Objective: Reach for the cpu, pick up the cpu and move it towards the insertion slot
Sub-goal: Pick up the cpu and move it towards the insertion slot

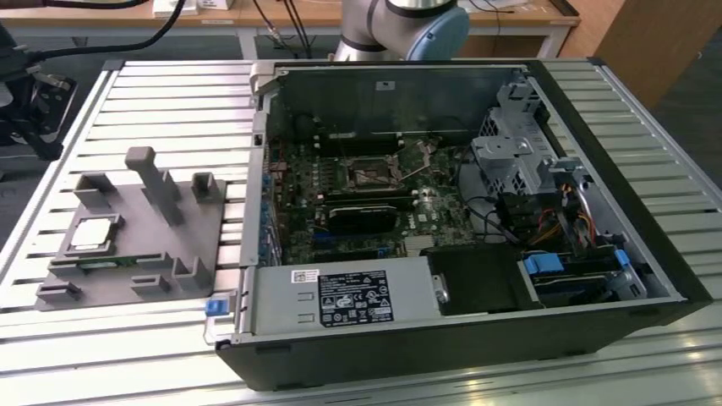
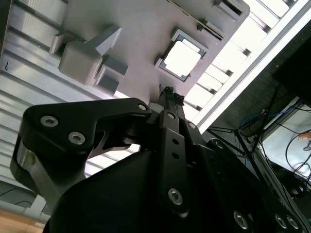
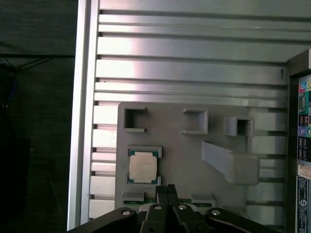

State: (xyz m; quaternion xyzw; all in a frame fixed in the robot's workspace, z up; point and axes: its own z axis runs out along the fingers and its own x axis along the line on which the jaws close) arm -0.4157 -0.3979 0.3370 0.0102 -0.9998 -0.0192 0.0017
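The hand (image 3: 165, 187) hangs over the grey fixture plate (image 3: 180, 155), its two black fingers pinched together on nothing. In the second wrist view the fingertips of the hand (image 2: 169, 90) sit clear of the plate, well above the cpu (image 2: 182, 59) and not touching it. The cpu (image 3: 143, 167) lies flat, silver top up, in its square pocket on the fixture. In the exterior view it (image 1: 93, 234) rests untouched there, a green memory strip (image 1: 107, 264) just beside it. Off the fixture's side, toward the exterior view's right, the open computer case (image 1: 631, 211) lies on the slatted bench (image 1: 169, 93), the insertion slot (image 1: 370, 176) well apart from the fixture on its motherboard.
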